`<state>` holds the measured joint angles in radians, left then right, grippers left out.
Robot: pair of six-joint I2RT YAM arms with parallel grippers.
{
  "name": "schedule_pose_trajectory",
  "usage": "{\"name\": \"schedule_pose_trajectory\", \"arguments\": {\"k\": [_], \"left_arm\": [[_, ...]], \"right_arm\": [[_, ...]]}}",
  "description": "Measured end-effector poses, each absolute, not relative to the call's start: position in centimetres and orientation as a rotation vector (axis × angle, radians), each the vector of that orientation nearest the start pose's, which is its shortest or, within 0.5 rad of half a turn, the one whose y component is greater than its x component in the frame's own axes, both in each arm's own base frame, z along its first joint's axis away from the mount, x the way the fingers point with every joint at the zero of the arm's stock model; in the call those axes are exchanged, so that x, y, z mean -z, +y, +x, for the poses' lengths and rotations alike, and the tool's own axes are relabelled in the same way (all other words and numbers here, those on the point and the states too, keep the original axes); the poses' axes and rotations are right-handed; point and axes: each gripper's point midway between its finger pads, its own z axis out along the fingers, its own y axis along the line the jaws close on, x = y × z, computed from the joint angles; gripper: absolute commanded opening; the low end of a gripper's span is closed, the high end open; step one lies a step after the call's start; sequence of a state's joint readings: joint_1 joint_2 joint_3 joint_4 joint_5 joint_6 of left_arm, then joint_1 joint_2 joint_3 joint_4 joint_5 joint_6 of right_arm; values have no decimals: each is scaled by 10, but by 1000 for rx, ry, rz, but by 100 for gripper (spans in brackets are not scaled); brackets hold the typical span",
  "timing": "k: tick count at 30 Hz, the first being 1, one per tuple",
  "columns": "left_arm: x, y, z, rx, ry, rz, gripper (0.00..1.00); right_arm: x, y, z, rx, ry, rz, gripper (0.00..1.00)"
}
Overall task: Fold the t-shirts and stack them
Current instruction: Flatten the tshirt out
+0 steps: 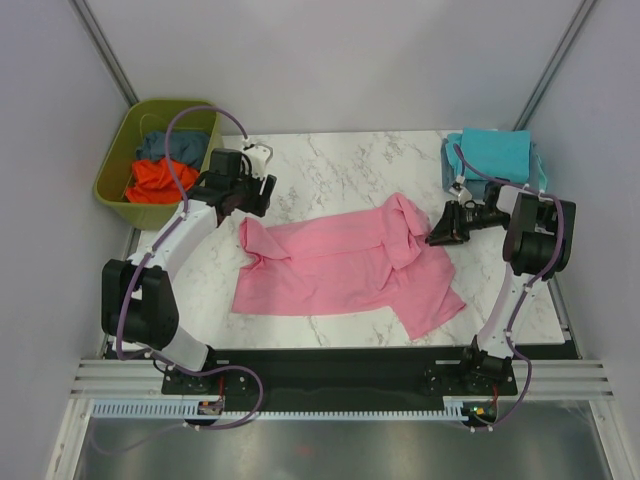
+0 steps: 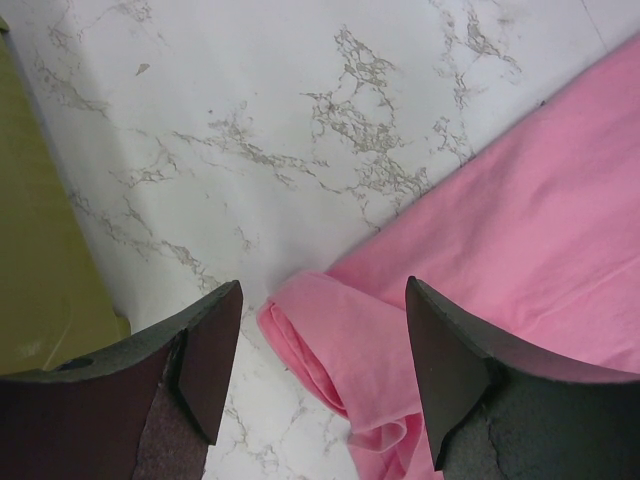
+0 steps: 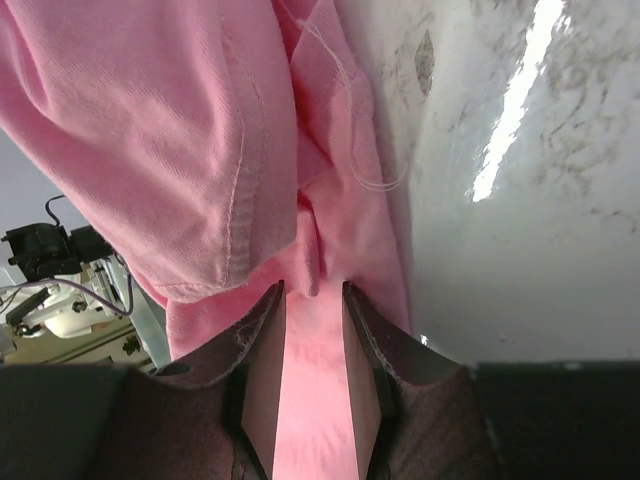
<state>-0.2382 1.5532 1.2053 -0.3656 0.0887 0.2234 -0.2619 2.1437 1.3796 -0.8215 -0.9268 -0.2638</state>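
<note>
A light pink t-shirt (image 1: 340,265) lies spread and rumpled across the middle of the marble table. My right gripper (image 1: 437,236) is part open by its cloth (image 3: 312,330) at the shirt's right upper edge. My left gripper (image 1: 250,205) is open well above the shirt's folded left corner (image 2: 340,340), which lies on the table below the fingers. A folded turquoise t-shirt (image 1: 495,155) sits at the back right corner. An orange t-shirt (image 1: 160,180) and a slate blue one (image 1: 170,147) lie in the tub.
An olive-green plastic tub (image 1: 118,190) stands on the table's back left corner; its wall shows in the left wrist view (image 2: 40,260). Grey walls enclose the table on three sides. The table's front edge (image 1: 340,350) runs along the black base plate.
</note>
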Motion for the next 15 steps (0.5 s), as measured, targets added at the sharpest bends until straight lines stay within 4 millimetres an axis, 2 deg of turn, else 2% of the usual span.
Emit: {"name": "schedule_pose_trajectory", "arguments": {"k": [15], "left_arm": [[-156,-108,414,111,2212,569,74]], "right_arm": [[-22,42,367,-1288,2622,31,36]]}}
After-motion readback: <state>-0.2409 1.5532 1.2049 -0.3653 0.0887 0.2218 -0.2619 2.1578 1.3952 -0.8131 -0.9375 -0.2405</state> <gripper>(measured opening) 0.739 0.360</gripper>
